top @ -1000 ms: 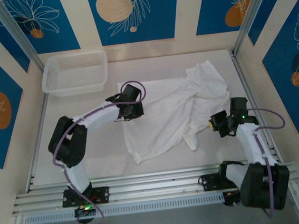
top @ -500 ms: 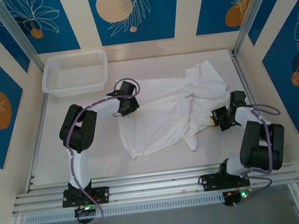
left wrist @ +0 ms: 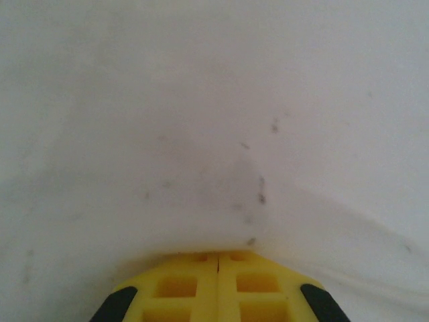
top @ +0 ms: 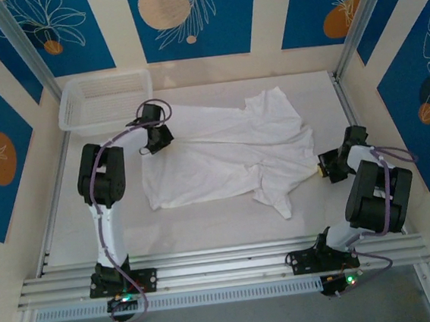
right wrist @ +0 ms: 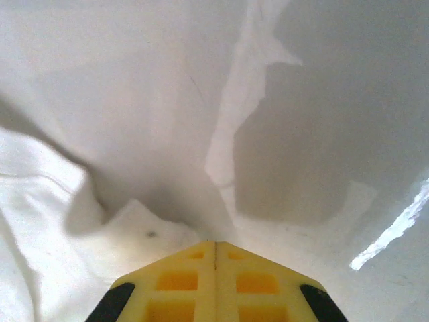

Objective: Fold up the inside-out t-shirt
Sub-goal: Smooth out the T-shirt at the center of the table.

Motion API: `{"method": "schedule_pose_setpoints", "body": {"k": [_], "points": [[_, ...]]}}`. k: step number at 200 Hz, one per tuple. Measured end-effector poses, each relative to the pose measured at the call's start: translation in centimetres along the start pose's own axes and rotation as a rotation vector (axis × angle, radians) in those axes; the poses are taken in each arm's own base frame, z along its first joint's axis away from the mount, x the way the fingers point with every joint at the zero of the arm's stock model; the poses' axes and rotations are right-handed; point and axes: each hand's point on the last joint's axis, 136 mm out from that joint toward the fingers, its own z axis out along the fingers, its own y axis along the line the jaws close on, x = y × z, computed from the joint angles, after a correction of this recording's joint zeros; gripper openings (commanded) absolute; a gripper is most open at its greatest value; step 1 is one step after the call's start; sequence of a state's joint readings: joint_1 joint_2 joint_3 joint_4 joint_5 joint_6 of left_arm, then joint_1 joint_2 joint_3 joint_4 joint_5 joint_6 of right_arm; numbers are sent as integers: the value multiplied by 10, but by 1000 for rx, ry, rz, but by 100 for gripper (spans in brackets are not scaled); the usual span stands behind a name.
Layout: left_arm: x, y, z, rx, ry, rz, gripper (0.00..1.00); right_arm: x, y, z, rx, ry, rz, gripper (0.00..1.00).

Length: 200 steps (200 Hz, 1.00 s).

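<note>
The inside-out t-shirt (top: 222, 156), plain white, lies stretched across the middle of the table, with one wrinkled part hanging toward the front at the right. My left gripper (top: 152, 140) sits at its far left corner, next to the basket. In the left wrist view its yellow jaws (left wrist: 218, 253) are shut, with the white cloth (left wrist: 201, 121) drawn tight over their tips. My right gripper (top: 327, 167) is at the shirt's right edge. Its jaws (right wrist: 214, 243) are shut too, with a fold of the shirt (right wrist: 40, 235) running into their tips.
A white mesh basket (top: 65, 111) stands at the back left corner, just behind the left gripper. Aluminium rails (top: 225, 263) run along the front edge, and another rail (top: 351, 110) borders the right side close to the right arm.
Both grippers moved outward and away from the bases, the left toward the basket and the right toward the right rail. The shirt slid left and got pulled flatter and wider between them.
</note>
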<state>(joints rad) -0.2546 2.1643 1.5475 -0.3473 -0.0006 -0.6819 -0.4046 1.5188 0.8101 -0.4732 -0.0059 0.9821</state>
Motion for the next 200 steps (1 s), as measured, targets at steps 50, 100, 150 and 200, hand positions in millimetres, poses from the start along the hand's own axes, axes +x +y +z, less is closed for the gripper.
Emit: {"method": "schedule_pose_setpoints", "body": {"k": [50,100,150,200], "points": [[-19,-17,4,73,-30,57,32,-16,31,-27,-50,-41,-124,5],[-23,-41,-64,174,-109,81,38,89,43,-67,-135,6,-472,44],[4,-103,-128,315,-168,184,39,139,-8,-21,93,189,-556,57],[80,-118,-131,334,-62,281,40,139,-24,8,173,248,-503,0]]}}
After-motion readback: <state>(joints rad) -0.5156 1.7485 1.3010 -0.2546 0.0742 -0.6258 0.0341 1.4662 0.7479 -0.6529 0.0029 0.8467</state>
